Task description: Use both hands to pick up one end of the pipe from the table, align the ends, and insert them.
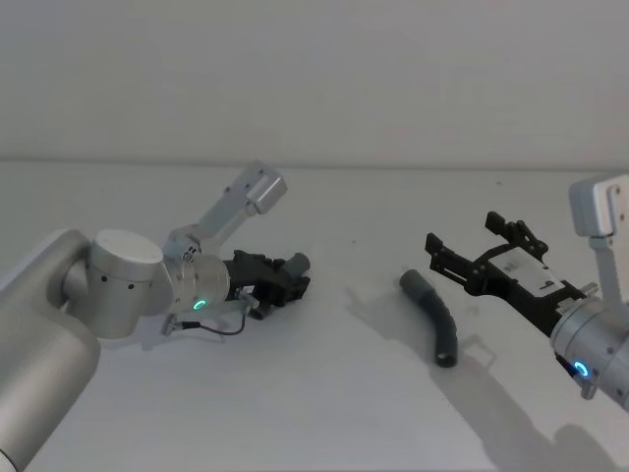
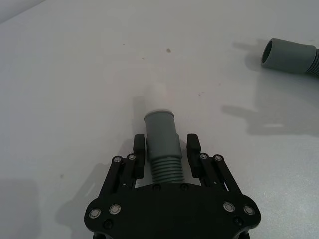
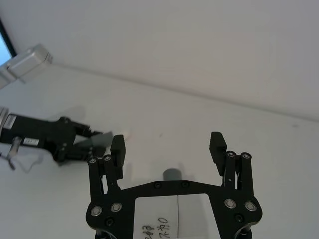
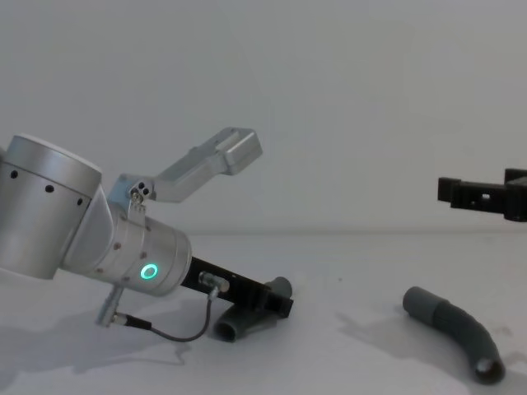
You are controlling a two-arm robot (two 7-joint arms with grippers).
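Observation:
My left gripper [image 1: 285, 278] lies low over the table [image 1: 324, 403], open around one pipe piece [image 2: 162, 144]. Its fingers [image 2: 141, 149] stand either side of the smooth grey cuff [image 1: 298, 264], which ends in a grey rim [image 2: 158, 97]. From the chest, this piece [image 4: 235, 325] slants down to the table under the left gripper [image 4: 276, 300]. The second pipe piece [image 1: 434, 317] lies loose and curved at centre right, its cuff [image 2: 289, 56] towards the left gripper. My right gripper [image 1: 467, 238] hovers open above and just right of it, nothing between its fingers [image 3: 218, 144].
The white table runs back to a plain white wall. A thin cable [image 1: 221, 329] loops under the left wrist. Bare table surface [image 1: 354, 285] separates the two pipe pieces.

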